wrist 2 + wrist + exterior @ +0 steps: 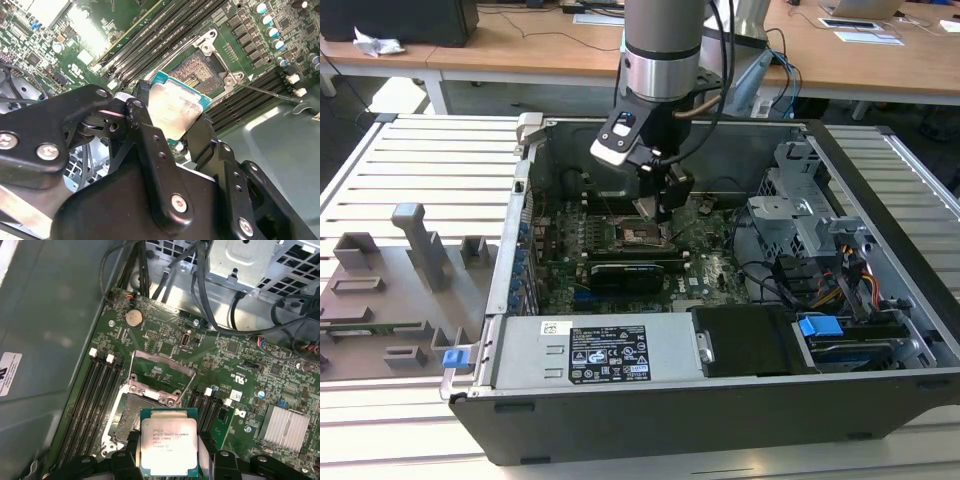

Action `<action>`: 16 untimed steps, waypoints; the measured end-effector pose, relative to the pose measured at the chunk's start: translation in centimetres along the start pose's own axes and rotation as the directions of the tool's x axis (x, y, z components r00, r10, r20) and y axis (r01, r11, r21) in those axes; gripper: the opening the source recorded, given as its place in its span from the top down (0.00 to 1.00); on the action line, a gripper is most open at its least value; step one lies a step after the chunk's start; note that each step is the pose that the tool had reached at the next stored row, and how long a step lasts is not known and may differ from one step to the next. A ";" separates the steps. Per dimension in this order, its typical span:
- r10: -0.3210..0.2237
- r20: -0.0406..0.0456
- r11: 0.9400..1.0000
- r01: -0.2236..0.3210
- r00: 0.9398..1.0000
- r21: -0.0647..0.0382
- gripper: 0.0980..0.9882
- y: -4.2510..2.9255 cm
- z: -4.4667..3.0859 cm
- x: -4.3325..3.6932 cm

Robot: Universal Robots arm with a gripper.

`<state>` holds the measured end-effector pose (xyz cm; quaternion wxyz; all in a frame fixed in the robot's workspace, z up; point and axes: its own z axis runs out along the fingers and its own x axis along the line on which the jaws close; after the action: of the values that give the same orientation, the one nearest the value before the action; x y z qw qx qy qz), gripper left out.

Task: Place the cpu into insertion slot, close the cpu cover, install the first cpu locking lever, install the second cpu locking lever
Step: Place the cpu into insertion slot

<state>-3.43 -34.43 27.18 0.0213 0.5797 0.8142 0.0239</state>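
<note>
My gripper [169,456] is shut on the cpu [168,444], a flat square chip with a silver top and green rim, held level by its two side edges between the black fingers [125,460]. In both wrist views the cpu [175,107] hangs just above and beside the insertion slot [129,419], partly overlapping one edge of it. The slot [199,70] lies bare, its dark centre inside a silver rim. The cpu cover [161,371] stands swung up at the slot's far edge, with thin wire levers [191,382] raised beside it. In the exterior view the gripper [660,205] hovers inside the case over the slot [642,236].
Long black memory slots [95,395] flank the socket on both sides. A finned heatsink [290,427] and cable bundles [210,295] lie nearby. The case wall [45,330] is close. A drive cage [800,215], a power supply [600,350] and a grey fixture tray [400,290] also show.
</note>
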 end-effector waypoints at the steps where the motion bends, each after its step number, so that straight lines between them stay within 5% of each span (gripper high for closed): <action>1: 0.007 0.001 1.000 -0.007 1.000 0.000 0.50 0.00 0.00 0.00; 16: 0.140 0.015 0.990 -0.140 0.990 0.002 0.50 0.00 0.02 0.00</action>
<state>-3.43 -34.43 27.16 0.0248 0.6356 0.7714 0.0197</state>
